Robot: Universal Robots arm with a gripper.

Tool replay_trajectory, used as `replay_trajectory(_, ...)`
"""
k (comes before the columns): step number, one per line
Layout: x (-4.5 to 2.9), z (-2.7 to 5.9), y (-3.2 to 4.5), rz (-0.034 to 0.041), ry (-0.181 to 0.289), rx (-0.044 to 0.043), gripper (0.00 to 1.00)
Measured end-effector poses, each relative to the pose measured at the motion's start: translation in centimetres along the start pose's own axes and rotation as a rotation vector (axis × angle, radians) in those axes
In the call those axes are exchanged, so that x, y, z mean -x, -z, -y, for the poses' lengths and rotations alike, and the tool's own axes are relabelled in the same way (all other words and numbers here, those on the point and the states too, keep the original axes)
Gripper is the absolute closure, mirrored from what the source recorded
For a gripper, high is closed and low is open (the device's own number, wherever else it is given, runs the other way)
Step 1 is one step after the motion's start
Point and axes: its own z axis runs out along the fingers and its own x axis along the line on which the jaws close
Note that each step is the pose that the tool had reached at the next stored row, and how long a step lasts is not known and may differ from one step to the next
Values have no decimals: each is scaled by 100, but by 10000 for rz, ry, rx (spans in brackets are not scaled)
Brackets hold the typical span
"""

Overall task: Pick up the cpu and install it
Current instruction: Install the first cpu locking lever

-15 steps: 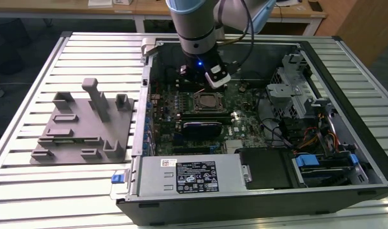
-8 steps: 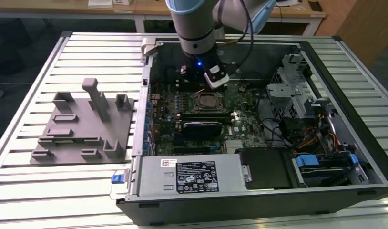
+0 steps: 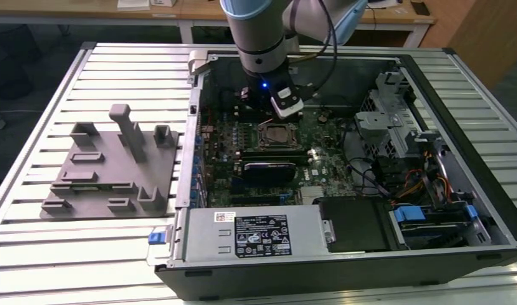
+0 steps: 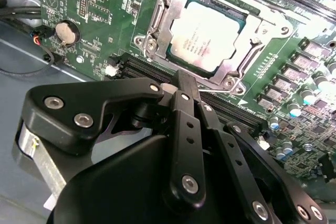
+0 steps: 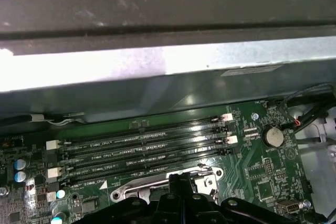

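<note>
one gripper [image 4: 184, 83]: mine, black linkage; my fingers [image 4: 181, 124] look clenched together with nothing between them, and both wrist views agree on that.
under my tips: the long black memory slots [image 5: 142, 145], running side by side just past my fingertips in the first wrist view.
cpu [image 4: 207, 35]: just beyond my tips in the second wrist view, lying flat in its socket, silvery top up, apart from me; in the exterior view it [image 3: 275, 133] sits just below my gripper [image 3: 286, 108], mid-board.
socket frame [image 4: 160, 22]: bright metal, closing round the chip's four sides.
weight, as i judge it: very light, nothing for me to strain at.
stiffness, as i judge it: rigid, thin plate; it will not flex, so a tilt would jam it rather than bend it.
surface, as i judge it: smooth metal, likely slippery under my pads.
fragility, as i judge it: the underside and socket contacts are the delicate part.
where to hold, as i judge it: two opposite edges at the pale rim, kept level.
motherboard [image 4: 105, 3]: green, with a coin battery [image 4: 67, 31] off to one side.
computer case [image 3: 343, 276]: open, on its side, on the slatted table [image 3: 38, 254].
grey fixture [image 3: 106, 171]: on the table toward the exterior view's left, well apart.
</note>
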Motion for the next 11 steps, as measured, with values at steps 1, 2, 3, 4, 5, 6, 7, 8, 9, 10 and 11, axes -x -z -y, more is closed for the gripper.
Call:
replay_trajectory(1,0,0,0,0,0,-1,89)
replay_trajectory(2,0,-1,2,0,0,-2,89)
replay_trajectory(3,2,-2,8,0,-1,-3,89)
replay_trajectory(4,3,-4,16,0,-1,-1,89)
replay_trajectory(5,6,-7,29,0,-1,-1,89)
replay_trajectory(6,10,-11,45,0,-1,-2,89)
replay_trajectory(7,13,-14,60,1,-1,-2,89)
replay_trajectory(8,14,-16,67,0,-1,-2,89)
replay_trajectory(9,14,-16,68,1,-1,0,89)
replay_trajectory(10,14,-17,67,2,-1,1,89)
replay_trajectory(11,13,-21,66,1,-3,0,89)
